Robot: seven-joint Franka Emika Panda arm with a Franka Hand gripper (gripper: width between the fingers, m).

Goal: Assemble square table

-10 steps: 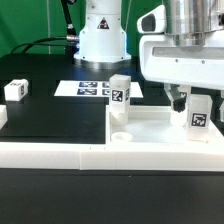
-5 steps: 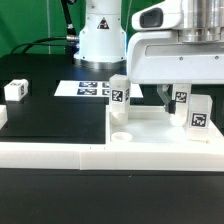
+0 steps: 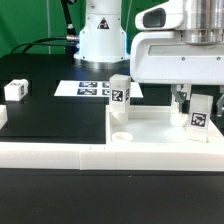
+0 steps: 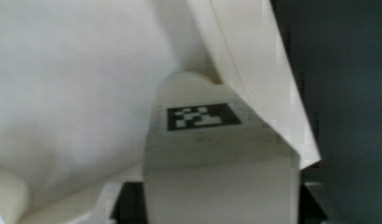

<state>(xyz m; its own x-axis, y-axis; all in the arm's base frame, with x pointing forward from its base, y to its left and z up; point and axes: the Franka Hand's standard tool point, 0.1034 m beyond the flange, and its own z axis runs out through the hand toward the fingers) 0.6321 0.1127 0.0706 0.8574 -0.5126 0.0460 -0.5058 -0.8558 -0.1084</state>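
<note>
On my feed the slab (image 3: 160, 130) lies flat on the black table (image 3: 60, 115), and I place everything else by it. The gripper (image 3: 188, 102) is low over the slab's corner on the exterior view's right, at the right leg (image 3: 201, 118), which stands upright on the slab with its tag facing the camera. In the wrist view that right leg (image 4: 206, 150) fills the gap of the gripper (image 4: 214, 195), with dark fingers (image 4: 124, 202) against both its sides, so I read the jaws as pinching it. The slab (image 4: 81, 80) shows white behind it.

The middle leg (image 3: 120, 91) stands upright on the slab's far corner, with a round hole (image 3: 120, 131) on the slab nearer the camera. The left leg (image 3: 15, 90) sits well apart from the slab, off to the exterior view's left. The marker board (image 3: 92, 88) lies beyond the slab. The rail (image 3: 50, 150) runs along the slab's near edge.
</note>
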